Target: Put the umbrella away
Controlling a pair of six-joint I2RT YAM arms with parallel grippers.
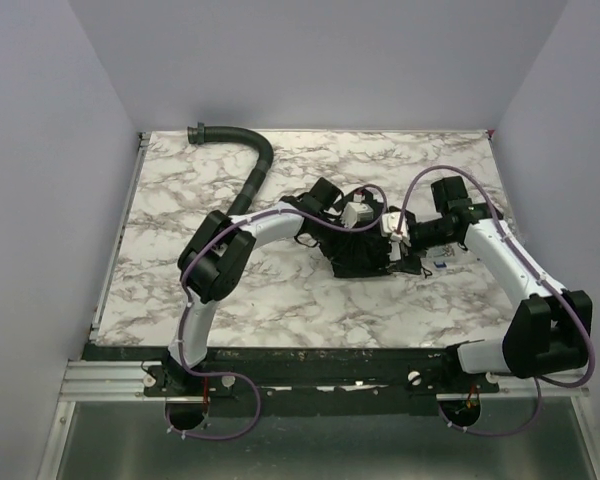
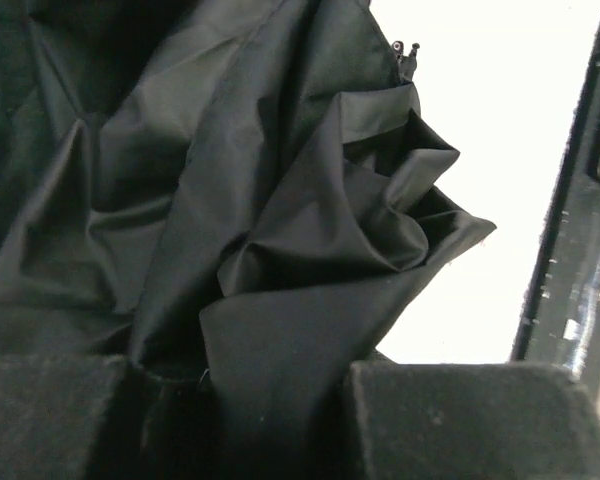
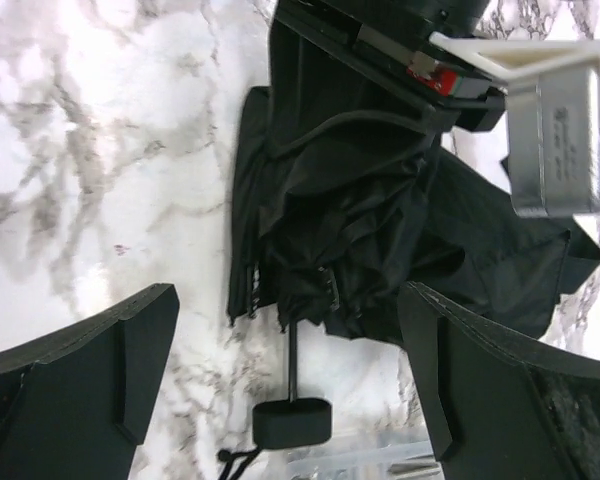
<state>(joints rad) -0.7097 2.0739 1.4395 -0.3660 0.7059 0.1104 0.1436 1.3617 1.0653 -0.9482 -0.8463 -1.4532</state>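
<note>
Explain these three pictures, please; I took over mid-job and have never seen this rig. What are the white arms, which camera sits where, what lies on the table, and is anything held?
These are two white robot arms bolted at the near edge of a marble table. The wide picture comes from a fixed camera above and behind them: left arm on the left, right arm on the right. The other two come from a camera on each wrist, so the dark blocks at the bottom are that arm's own fingers. On the table lie a black ribbed hose and the umbrella, a crumpled black bundle. The left fingers pinch a fold of its fabric. The right fingers stand wide open, holding nothing; the umbrella's handle shows between them.
</note>
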